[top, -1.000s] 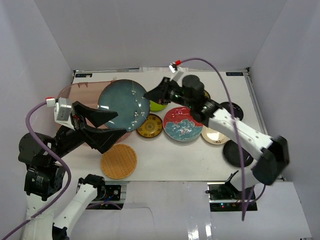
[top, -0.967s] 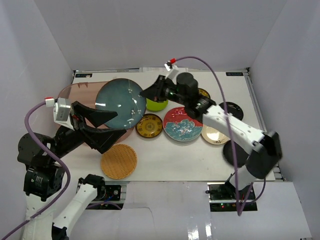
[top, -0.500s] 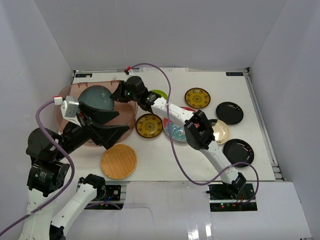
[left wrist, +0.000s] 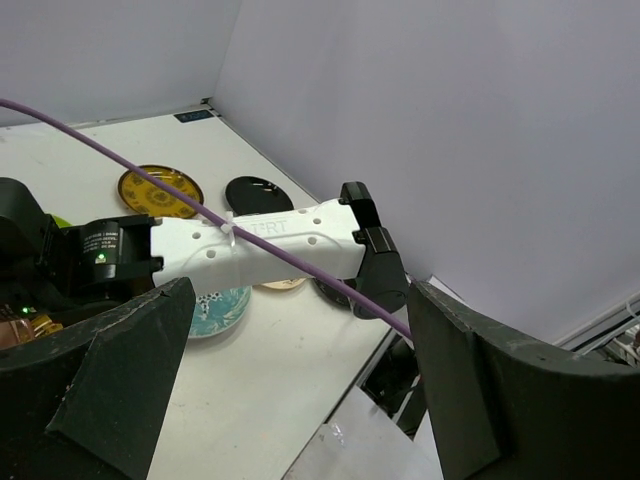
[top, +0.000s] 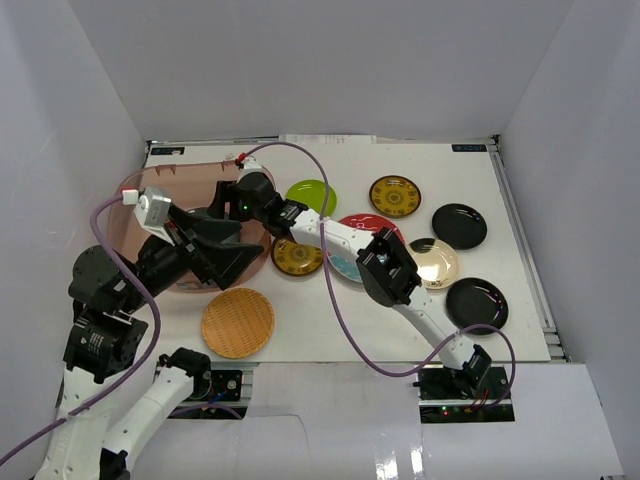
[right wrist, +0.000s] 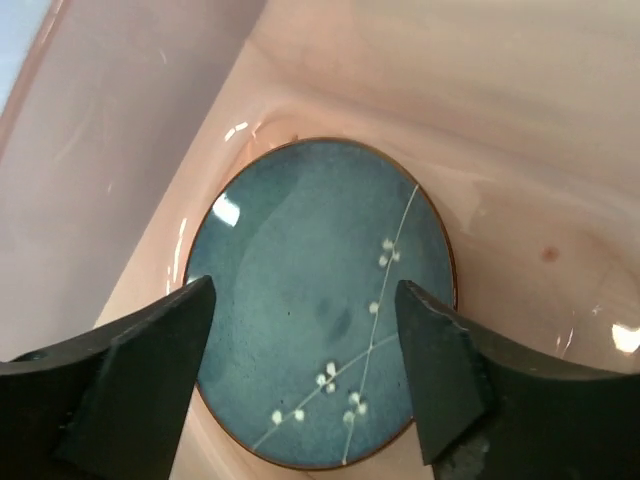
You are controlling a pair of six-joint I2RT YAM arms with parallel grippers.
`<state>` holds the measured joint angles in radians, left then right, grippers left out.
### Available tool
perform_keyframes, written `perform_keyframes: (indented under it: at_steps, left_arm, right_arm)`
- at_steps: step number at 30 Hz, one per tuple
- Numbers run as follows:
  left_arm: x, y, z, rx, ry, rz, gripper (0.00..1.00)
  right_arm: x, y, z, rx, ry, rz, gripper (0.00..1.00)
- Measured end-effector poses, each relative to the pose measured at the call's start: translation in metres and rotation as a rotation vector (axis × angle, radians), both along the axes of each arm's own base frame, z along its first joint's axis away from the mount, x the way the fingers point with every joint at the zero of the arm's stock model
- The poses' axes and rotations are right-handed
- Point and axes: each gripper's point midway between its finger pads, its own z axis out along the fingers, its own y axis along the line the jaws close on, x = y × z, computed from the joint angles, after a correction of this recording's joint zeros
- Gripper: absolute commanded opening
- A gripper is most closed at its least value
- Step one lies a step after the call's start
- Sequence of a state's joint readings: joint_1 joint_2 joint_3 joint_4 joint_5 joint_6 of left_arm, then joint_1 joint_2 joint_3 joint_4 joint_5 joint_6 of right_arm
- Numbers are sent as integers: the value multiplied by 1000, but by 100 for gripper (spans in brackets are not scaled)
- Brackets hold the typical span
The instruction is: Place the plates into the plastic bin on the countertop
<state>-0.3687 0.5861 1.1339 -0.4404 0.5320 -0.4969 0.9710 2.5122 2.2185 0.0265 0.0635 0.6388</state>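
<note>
The blue-grey plate (right wrist: 320, 300) has a thin brown rim, fine white lines and clusters of white dots. The bin (right wrist: 130, 130) is translucent pinkish-brown. On the white table (top: 350, 330) are a woven tan plate (top: 238, 322), a lime green plate (top: 311, 195), two yellow-and-brown patterned plates (top: 396, 196) (top: 296, 257), a red-and-teal plate (top: 366, 221), a cream-gold plate (top: 432, 262) and two glossy black plates (top: 459, 226) (top: 476, 304).
</note>
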Motion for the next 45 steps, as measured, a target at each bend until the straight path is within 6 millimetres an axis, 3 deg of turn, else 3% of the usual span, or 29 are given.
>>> perform_keyframes:
  at_steps: [6, 10, 13, 14, 16, 18, 20, 22, 23, 26, 28, 30, 33, 34, 35, 38, 40, 42, 45]
  left_arm:
    - [5, 7, 3, 13, -16, 57, 98]
    - [6, 17, 18, 11, -60, 114, 98]
    - [4, 26, 24, 4, -96, 162, 98]
    - [3, 29, 24, 3, -107, 180, 98]
    - [0, 36, 19, 0, -120, 212, 98]
    - [-1, 40, 7, 3, -114, 233, 98]
    - [2, 41, -11, 14, -91, 245, 98]
    - [9, 38, -33, 35, -44, 244, 98]
    - [13, 37, -44, 45, -19, 243, 98]
    - [21, 33, -79, 78, 63, 237, 98]
    - [22, 32, -96, 90, 92, 236, 98]
    - [18, 34, -105, 91, 97, 236, 98]
    - [12, 37, -109, 81, 76, 245, 98]
    - [12, 38, -112, 80, 72, 248, 98]
    - [13, 39, -114, 80, 72, 255, 98]
    - [18, 40, -126, 93, 95, 270, 98]
    - [20, 41, -131, 101, 112, 279, 98]
    - [21, 42, -130, 102, 116, 288, 98]
    - [21, 42, -110, 91, 104, 288, 98]
  right_arm:
    - [5, -3, 41, 22, -114, -23, 88]
    - [-5, -20, 81, 27, -170, -14, 80]
    - [-44, -67, 105, 26, -181, 24, 69]
    - [-63, -89, 108, 23, -177, 35, 57]
    - [-104, -131, 122, 74, -181, 54, 42]
    - [-149, -164, 124, 137, -164, 81, 40]
    - [-188, -180, 104, 186, -113, 120, 51]
    - [-217, -183, 62, 171, -24, 160, 68]
    - [-227, -183, 31, 134, 39, 167, 71]
    - [-250, -196, -59, -1, 219, 156, 75]
    - [-261, -200, -96, -56, 313, 138, 74]
    - [-262, -184, -98, -4, 351, 132, 72]
    - [-262, -154, -100, 75, 402, 130, 55]
    - [-260, -145, -101, 98, 419, 125, 47]
    - [-259, -137, -104, 119, 435, 120, 26]
    - [-253, -125, -109, 155, 474, 81, 18]
    - [-251, -130, -111, 164, 493, 46, 11]
    - [-251, -145, -101, 184, 485, 18, 10]
    - [-260, -188, -81, 174, 453, -6, 8]
